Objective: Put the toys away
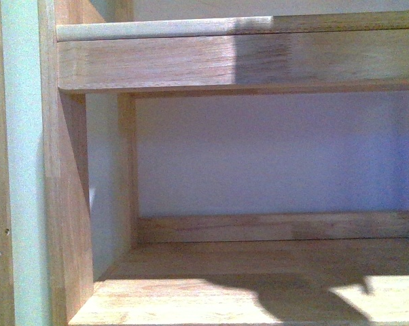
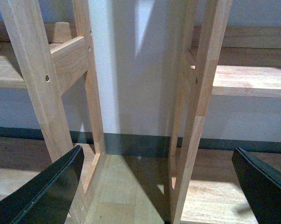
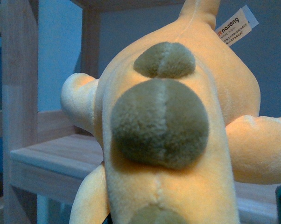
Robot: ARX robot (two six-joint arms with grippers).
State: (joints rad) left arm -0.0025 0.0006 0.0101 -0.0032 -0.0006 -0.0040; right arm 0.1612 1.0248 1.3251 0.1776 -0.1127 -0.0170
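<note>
Orange-yellow plush toy (image 3: 220, 98) filling the right wrist view, just in front of a pale wooden shelf unit (image 1: 191, 61).

The toy, with olive patches and a sewn-in label (image 3: 235, 27), hangs close to the camera, one stubby limb dangling below the front edge of a shelf board (image 3: 52, 154). The right gripper (image 3: 194, 212) shows only as dark slivers at the frame edge, so I cannot tell whether it is clamped on the toy, though that seems likely. The left gripper (image 2: 157, 151) is spread wide and empty, near the unit's uprights (image 2: 201, 93). The compartment in the front view holds no toy yet. Likely risks: a limb snagging the board's edge, the soft body slipping from a shallow hold, or the left arm knocking an upright.
</note>
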